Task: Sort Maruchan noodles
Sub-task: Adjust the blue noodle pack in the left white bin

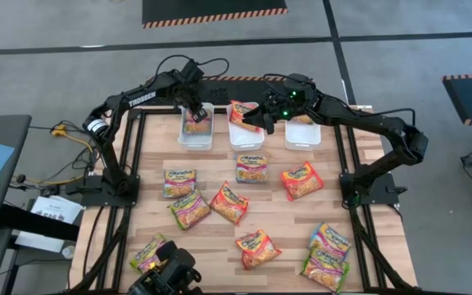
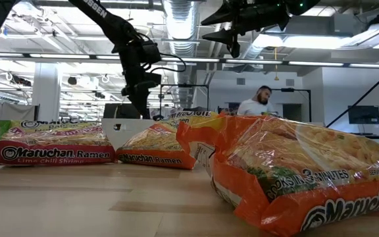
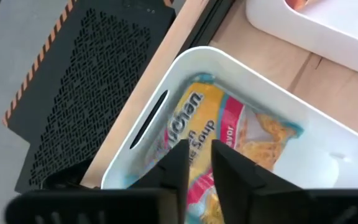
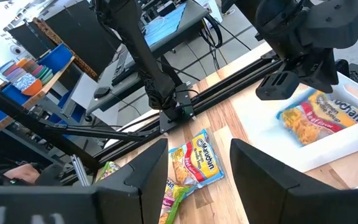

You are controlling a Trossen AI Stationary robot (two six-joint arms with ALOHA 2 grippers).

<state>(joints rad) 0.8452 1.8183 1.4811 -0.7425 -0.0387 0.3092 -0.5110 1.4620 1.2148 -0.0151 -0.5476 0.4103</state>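
The left tool (image 1: 197, 112) hangs over the left white bin (image 1: 196, 138) at about eleven o'clock on the surface (image 1: 277, 215), fingers parted a little above a pink-accented noodle packet (image 3: 229, 140) lying loose in that bin; the right tool (image 1: 262, 120), jaws wide and gripping nothing, hovers by the middle bin (image 1: 245, 138) at twelve o'clock; the remaining Maruchan noodles (image 1: 229, 202) lie scattered from the centre down toward six o'clock.
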